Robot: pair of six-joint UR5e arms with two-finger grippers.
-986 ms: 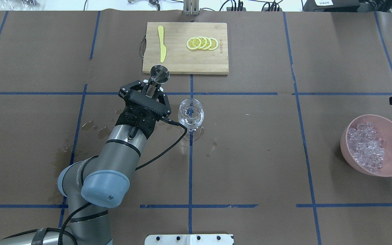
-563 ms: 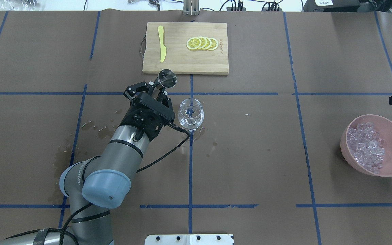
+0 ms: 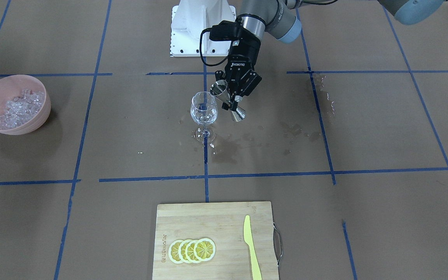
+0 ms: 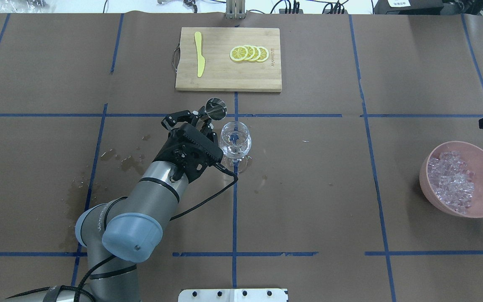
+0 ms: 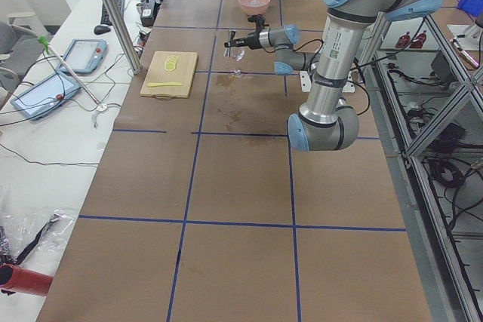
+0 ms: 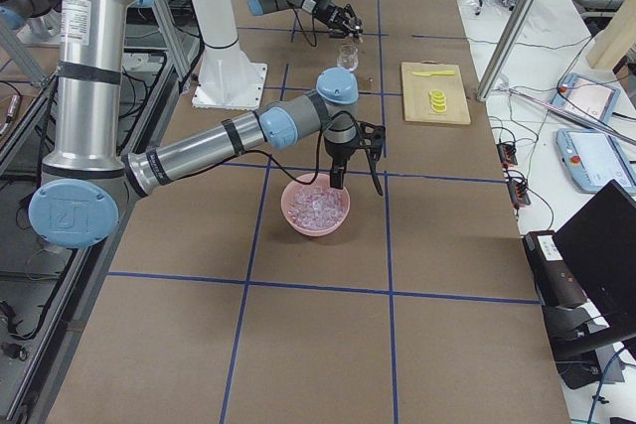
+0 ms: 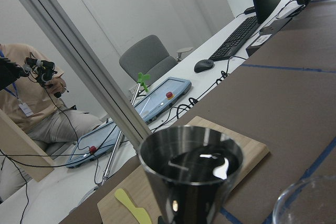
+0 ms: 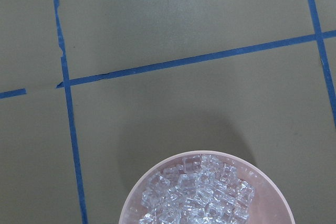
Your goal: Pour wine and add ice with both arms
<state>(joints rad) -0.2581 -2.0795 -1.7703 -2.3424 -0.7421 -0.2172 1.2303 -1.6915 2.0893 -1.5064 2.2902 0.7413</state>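
Note:
My left gripper [image 4: 201, 118] is shut on a steel double-ended jigger [image 4: 216, 108] and holds it tilted just beside the rim of the clear wine glass [image 4: 235, 140]. The front view shows the gripper [image 3: 235, 99], the jigger [image 3: 228, 102] leaning toward the glass [image 3: 204, 109]. In the left wrist view the jigger's cup [image 7: 191, 177] looks dark and shiny inside, with the glass rim [image 7: 310, 203] at lower right. The ice [image 4: 451, 182] lies heaped in a pink bowl [image 4: 482, 167]. My right gripper [image 6: 353, 151] hangs above the bowl's far edge; it is open.
A wooden cutting board [image 4: 229, 79] with lemon slices [image 4: 250, 53] and a yellow knife [image 4: 200, 54] lies at the far side. Wet stains [image 3: 228, 149] mark the brown paper around the glass. The white pedestal base [image 3: 193, 31] stands at the robot's side.
My left gripper has moved right toward the wine glass with the jigger, and the jigger now tilts closer to the glass rim. The bowl and glass have not moved.

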